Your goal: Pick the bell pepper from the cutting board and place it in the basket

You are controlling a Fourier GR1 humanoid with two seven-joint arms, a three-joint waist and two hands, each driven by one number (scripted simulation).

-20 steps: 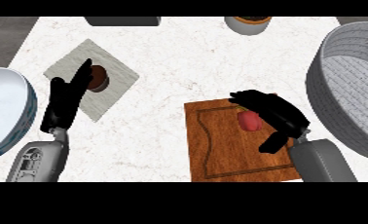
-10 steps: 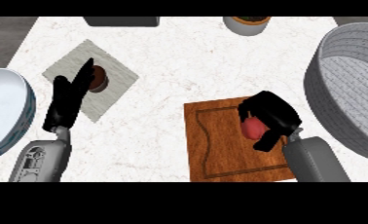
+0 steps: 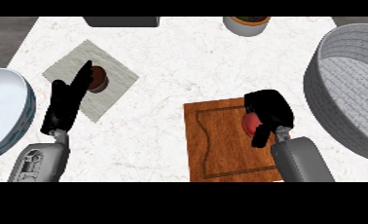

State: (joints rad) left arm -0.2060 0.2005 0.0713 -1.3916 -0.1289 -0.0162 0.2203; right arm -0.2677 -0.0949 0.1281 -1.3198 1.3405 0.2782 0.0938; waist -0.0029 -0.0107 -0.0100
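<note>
A red bell pepper [image 3: 250,123] lies on the wooden cutting board [image 3: 219,145] at the lower middle right. My right hand [image 3: 270,111] covers it from above, fingers curled round it, so only its left part shows. The grey woven basket [image 3: 338,79] stands at the right edge, close beside that hand. At the left, my left hand [image 3: 66,102] rests open with straight fingers over a grey mat.
A grey mat [image 3: 79,69] holds a small brown round thing [image 3: 97,78] by my left fingertips. A white and blue bowl [image 3: 13,102] shows at the left edge. At the back stand a grey block [image 3: 120,21] and a plant pot.
My right hand has drawn back toward the pepper and closed its fingers round it, and now covers most of it. The left hand has not moved.
</note>
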